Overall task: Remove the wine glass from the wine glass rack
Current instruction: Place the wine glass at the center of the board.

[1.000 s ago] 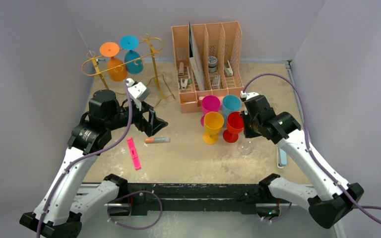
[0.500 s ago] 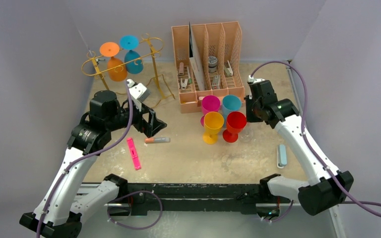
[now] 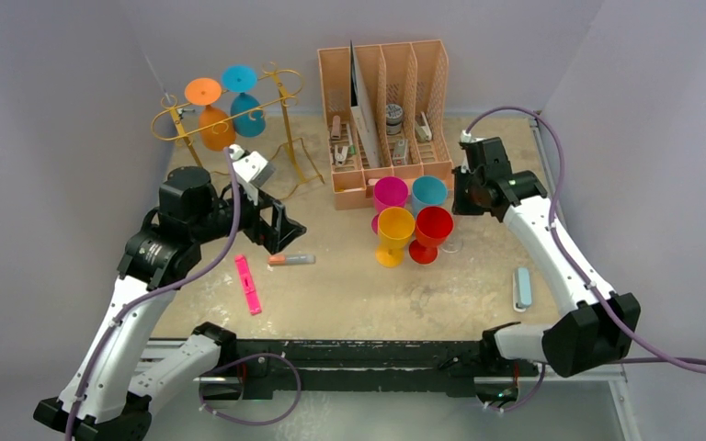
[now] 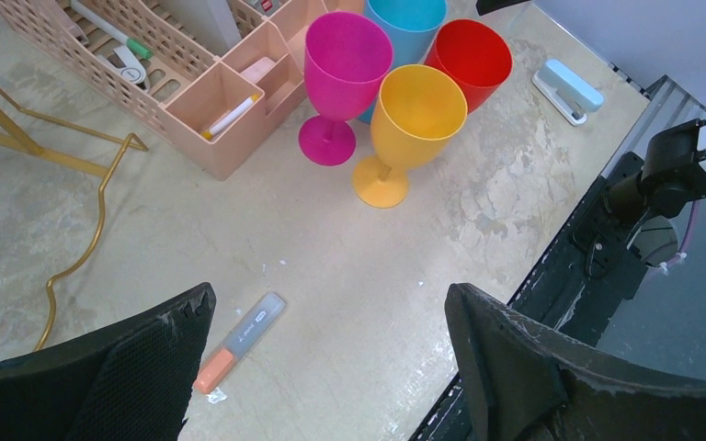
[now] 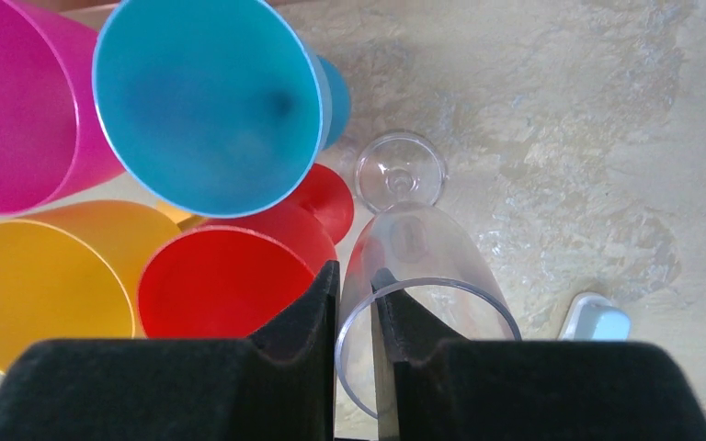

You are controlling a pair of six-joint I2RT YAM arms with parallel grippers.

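My right gripper [image 5: 356,280] is nearly closed, pinching the rim of the clear wine glass [image 5: 414,241]: one finger is inside the bowl and one outside. The glass stands mouth up, just to the right of the red glass [image 5: 225,280], with its round foot beside the red one's foot. From my wrist I cannot tell whether that foot rests on the table or hangs just above it.

My left gripper [image 4: 326,303] is spread wide and holds nothing. It hovers over the table [image 4: 331,239], near a grey marker with an orange cap [image 4: 239,342].

The wine glass rack [image 3: 290,124] stands at the far left corner, well apart from my right gripper. An orange glass [image 3: 216,129] and a blue glass [image 3: 248,117] hang side by side from its top rails, bowls down and feet up.

Four coloured glasses stand mouth up in a tight cluster just in front of the peach organiser [image 3: 381,87]: magenta [image 4: 345,64], teal [image 4: 409,14], yellow [image 4: 418,110] and the red one. The organiser's low front trays hold a white pen with a yellow end [image 4: 115,32] and a pink eraser [image 4: 230,118]. A pale flat sheet [image 3: 360,92] stands upright in one tall slot.

A pink highlighter [image 3: 247,284] lies on the table near my left arm. A light blue stapler [image 3: 521,288] lies by my right.
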